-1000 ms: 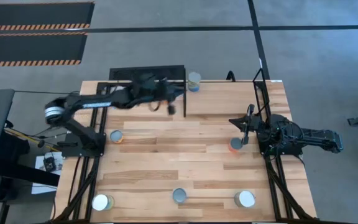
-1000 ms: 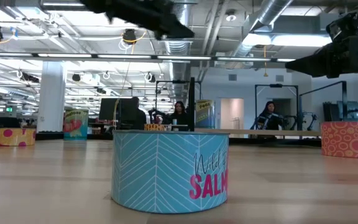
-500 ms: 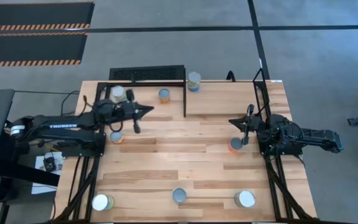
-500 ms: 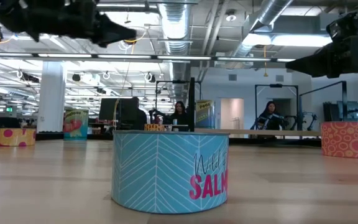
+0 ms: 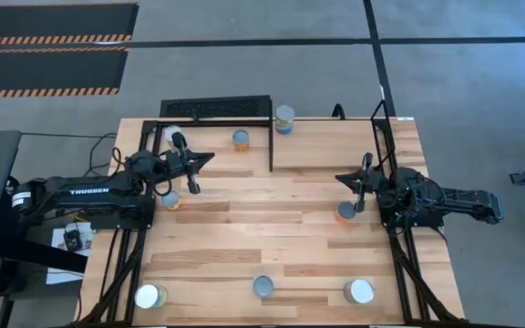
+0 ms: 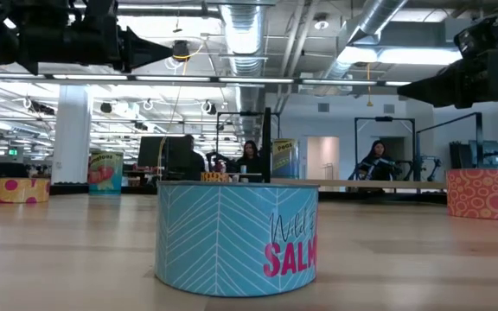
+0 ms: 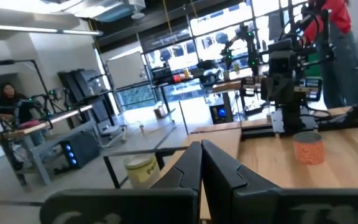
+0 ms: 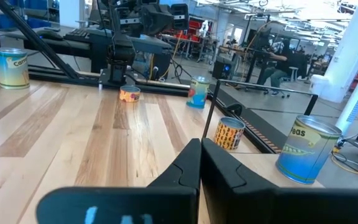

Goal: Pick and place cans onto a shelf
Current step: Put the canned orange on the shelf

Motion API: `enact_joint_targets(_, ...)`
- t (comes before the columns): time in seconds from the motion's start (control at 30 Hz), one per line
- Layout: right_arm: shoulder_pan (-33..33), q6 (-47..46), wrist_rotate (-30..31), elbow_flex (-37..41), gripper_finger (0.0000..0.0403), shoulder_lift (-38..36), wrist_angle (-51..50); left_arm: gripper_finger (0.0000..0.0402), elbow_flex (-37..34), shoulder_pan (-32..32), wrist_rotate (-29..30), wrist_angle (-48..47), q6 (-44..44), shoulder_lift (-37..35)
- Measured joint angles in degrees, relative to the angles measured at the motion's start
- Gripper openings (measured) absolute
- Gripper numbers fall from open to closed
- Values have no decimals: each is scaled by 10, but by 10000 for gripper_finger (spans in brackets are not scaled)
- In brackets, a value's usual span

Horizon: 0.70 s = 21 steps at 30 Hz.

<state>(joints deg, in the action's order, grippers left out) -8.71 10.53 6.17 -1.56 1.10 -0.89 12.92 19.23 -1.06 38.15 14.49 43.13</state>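
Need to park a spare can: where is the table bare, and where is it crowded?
The middle of the table is bare, between the left gripper, the right gripper and the three cans along the near edge. The shelf corner is crowded.

- Pale blue cylindrical tin with a white herringbone pattern (image 6: 236, 238), nearest in the low view: white script "Wild", cut at the tin's edge, above bold pink capitals "SALM", also cut off.
- Dark left robot arm (image 5: 80, 191), high view: white lettering along the upper link, "TROSSEN".
- Blue-and-white tin with a silver top (image 8: 307, 150), right wrist view: pale letters "eas", start hidden round the curve.
- Yellow-and-blue tin at the far table edge (image 8: 12, 67), right wrist view: letters beginning "Car", rest unclear.
- Pale yellow tin (image 7: 142, 170), left wrist view: label beginning "Pe", remainder unreadable.
- Yellow sign in the room behind (image 6: 283, 158), low view: dark print, illegible.
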Motion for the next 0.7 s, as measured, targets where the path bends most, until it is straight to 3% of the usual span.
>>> enact_joint_targets(0.33,0,0,0,0,33,0,0,0,-1,7,1,-46,11,0)
enact_joint_targets(0.7,0,0,0,0,33,0,0,0,-1,8,-37,-8,69,-2)
